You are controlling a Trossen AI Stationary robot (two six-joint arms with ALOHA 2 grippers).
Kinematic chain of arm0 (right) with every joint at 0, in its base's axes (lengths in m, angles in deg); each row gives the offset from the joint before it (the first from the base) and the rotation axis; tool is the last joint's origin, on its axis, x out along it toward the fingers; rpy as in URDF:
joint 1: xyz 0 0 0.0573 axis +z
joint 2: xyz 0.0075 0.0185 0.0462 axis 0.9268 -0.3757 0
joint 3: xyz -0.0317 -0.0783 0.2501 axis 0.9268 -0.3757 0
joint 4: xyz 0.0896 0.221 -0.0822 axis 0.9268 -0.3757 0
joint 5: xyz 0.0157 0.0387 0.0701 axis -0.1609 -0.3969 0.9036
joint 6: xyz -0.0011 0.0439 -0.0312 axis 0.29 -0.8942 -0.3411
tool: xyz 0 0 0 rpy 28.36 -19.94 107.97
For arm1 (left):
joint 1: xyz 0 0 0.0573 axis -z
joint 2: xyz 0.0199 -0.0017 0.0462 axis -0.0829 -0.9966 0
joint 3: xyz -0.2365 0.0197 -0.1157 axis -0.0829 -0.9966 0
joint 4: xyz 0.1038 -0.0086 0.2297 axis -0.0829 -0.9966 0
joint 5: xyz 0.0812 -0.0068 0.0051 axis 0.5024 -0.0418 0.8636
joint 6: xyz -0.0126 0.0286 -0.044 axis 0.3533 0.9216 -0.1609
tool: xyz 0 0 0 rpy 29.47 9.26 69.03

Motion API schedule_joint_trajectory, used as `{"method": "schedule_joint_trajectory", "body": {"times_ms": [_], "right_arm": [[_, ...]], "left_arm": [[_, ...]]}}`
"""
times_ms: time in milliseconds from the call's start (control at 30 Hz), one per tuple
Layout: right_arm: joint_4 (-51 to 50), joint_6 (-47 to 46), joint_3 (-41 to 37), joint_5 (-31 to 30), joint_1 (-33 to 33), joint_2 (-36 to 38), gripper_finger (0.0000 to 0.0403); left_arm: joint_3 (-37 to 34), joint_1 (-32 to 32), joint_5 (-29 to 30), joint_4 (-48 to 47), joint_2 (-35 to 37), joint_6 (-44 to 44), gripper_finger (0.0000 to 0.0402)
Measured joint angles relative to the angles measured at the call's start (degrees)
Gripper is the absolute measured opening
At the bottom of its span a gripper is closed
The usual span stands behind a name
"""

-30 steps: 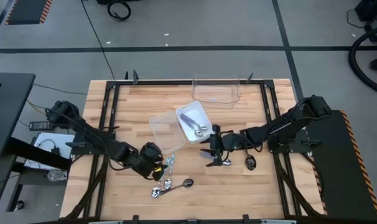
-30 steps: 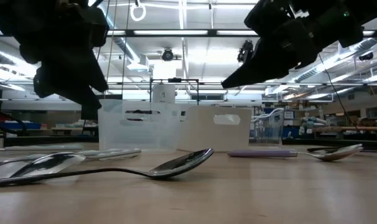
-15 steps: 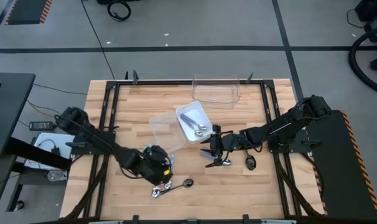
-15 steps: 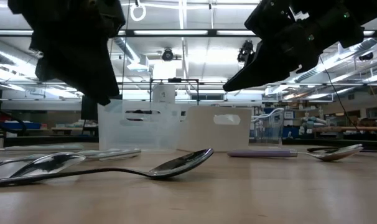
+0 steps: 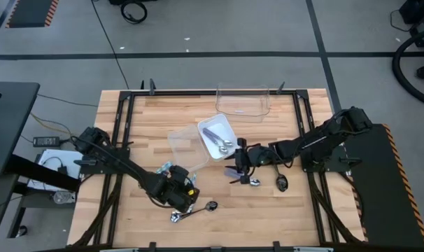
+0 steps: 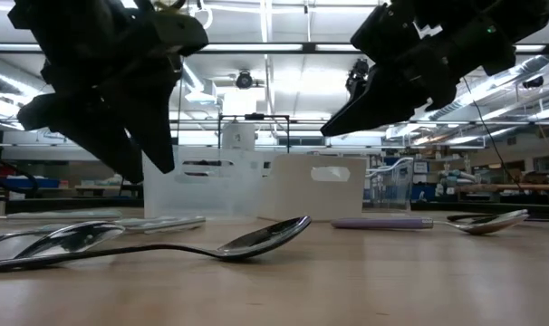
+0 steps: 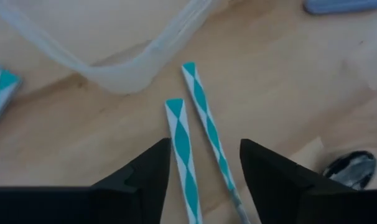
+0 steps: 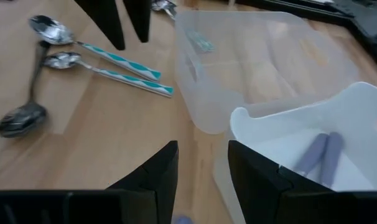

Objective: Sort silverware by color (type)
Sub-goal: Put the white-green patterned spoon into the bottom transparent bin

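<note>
The two teal-striped spoons (image 7: pixel 204 121) lie parallel, handles toward the clear container (image 7: pixel 123 68); the left gripper (image 7: pixel 201 180) hovers above them, parted and empty.

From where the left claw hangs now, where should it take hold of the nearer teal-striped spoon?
Grip the nearer teal-striped spoon mid-handle, coming straight down. It lies flat on the table, its handle running between the open fingers of the left claw. A second striped spoon lies close beside it, so close only on the first, probably narrowing the fingers beforehand.
</note>
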Motion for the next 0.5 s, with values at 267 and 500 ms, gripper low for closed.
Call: {"method": "schedule_joint_trajectory", "body": {"times_ms": [267,500], "right_arm": [[-0.05,0.17,0.02,1.83,0.04,0.0,0.015],[0.03,0.59,0.02,1.88,0.04,0.0,0.015]], "left_arm": [[-0.08,-0.27,-9.76,0.63,-1.29,-0.93,0.0218],[0.0,-0.24,-15.93,1.81,-4.52,-0.47,0.0204]]}}
